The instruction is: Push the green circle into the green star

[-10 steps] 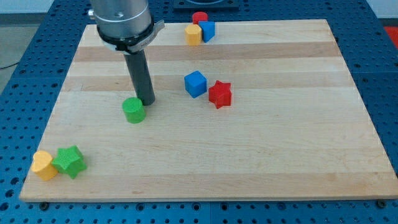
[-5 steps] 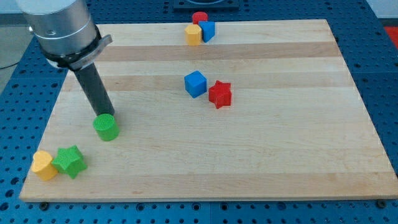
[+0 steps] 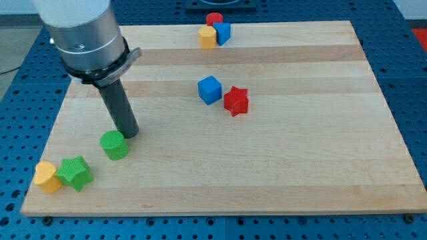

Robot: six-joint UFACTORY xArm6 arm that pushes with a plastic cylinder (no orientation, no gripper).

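Tip [image 3: 130, 134] touches green circle [image 3: 115, 145], upper right.

Near the board's bottom-left corner, our tip [image 3: 130, 134] sits just beside the green circle [image 3: 115, 145], with only a narrow bare gap to the green star [image 3: 74, 173]. The yellow block [image 3: 46, 177] touches the star toward the left edge, blocking that side. Bare wood [image 3: 267, 173] runs along the bottom edge.

green circle [image 3: 115, 145], green star [image 3: 74, 173], pale striped wooden board [image 3: 293, 160]
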